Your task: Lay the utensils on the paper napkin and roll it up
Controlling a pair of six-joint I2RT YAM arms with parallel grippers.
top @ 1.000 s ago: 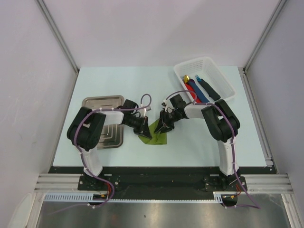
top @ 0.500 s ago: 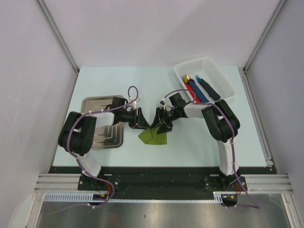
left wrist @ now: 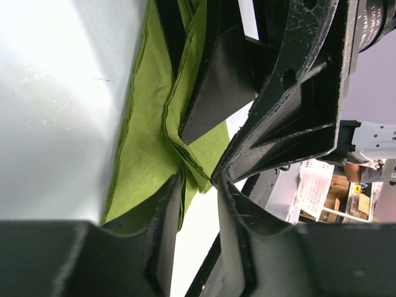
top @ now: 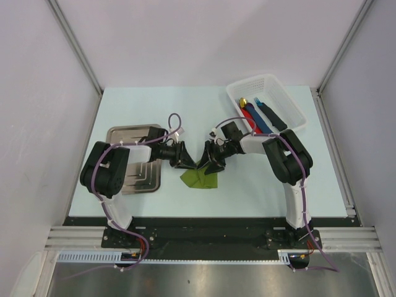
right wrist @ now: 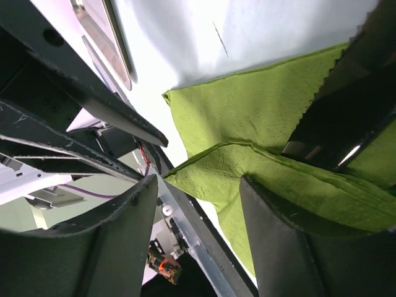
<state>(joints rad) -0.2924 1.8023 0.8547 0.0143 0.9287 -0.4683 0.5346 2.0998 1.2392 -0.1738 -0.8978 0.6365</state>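
Two robot arms rise from the near edge of the tabletop (top: 260, 185) and bend inward toward each other. The left arm (top: 110, 176) folds at the elbow, its forearm reaching right. The right arm (top: 286, 156) folds likewise, its forearm reaching left. The left claw (top: 184, 156) and right claw (top: 211, 159) meet nearly tip to tip, low over the middle of the tabletop. The left claw's jaws stand narrowly parted. The right claw's jaws stand wider apart.
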